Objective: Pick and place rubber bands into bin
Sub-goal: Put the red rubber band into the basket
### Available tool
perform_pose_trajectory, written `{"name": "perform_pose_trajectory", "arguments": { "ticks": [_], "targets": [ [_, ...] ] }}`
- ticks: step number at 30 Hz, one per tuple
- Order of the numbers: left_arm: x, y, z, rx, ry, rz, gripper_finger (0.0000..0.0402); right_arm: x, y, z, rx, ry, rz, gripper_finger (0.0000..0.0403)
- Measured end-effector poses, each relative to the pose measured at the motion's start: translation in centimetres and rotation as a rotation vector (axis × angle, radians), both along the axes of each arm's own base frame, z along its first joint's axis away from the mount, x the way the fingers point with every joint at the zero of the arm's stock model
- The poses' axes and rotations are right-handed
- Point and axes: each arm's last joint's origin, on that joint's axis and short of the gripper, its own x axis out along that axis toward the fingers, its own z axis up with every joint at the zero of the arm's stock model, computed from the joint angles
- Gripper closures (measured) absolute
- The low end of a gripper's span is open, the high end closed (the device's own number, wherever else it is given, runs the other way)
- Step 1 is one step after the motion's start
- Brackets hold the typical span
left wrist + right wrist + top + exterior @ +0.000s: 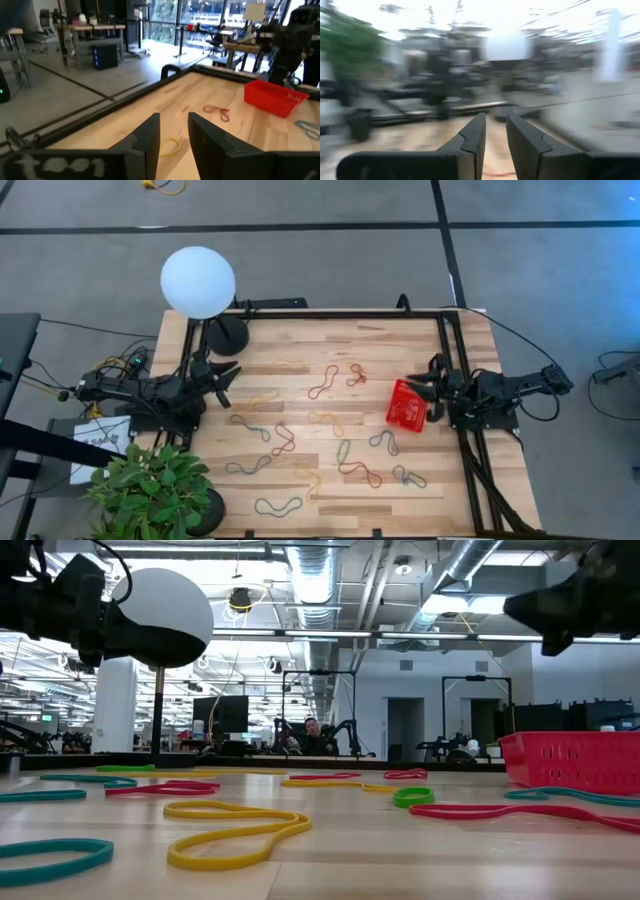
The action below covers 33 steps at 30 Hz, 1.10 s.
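Scattered across the wooden table [420, 490], rubber bands [340, 425] await; right claw [412, 383] beside the bin [406, 406] and left claw [232, 373] hover slightly parted, empty—best descend squarely over one loop.

White globe lamp [198, 281], potted plant [152, 488]

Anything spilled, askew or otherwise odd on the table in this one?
Nothing looks damaged. The rubber bands lie scattered loose across the table, none visibly in the bin, which sits skewed to the table edges near the right gripper. The left gripper holds nothing.
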Motion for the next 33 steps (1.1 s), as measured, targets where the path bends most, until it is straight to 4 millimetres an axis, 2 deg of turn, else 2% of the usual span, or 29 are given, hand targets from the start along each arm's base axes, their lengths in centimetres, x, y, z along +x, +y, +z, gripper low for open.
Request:
{"name": "perform_pose_trajectory", "arguments": {
  "ticks": [3,11,16,23,28,33],
  "targets": [
    [0.0,0.0,-0.1,-0.031,-0.007,-0.004,0.0311,-0.1,-0.5,-0.1,0.004,0.011,-0.116,0.0332],
    [0.1,-0.1,-0.1,-0.054,-0.016,-0.057,0.0311,0.0,-1.2,-0.1,0.183,-0.05,-0.174,0.0332],
    [0.1,-0.1,-0.1,-0.074,-0.032,-0.054,0.0311,0.0,-1.3,-0.5,0.209,-0.026,-0.185,0.0332],
    [0.0,0.0,-0.2,-0.002,0.022,-0.016,0.0311,0.1,-1.3,-1.0,0.191,0.028,-0.19,0.0332],
    [0.0,0.0,0.3,-0.019,-0.035,-0.018,0.0311,0.1,-1.3,-1.0,0.251,0.004,-0.183,0.0332],
    [0.2,-0.3,1.2,0.02,-0.102,-0.131,0.0311,0.1,-1.2,-0.3,0.23,-0.047,-0.115,0.0332]
  ]
}}
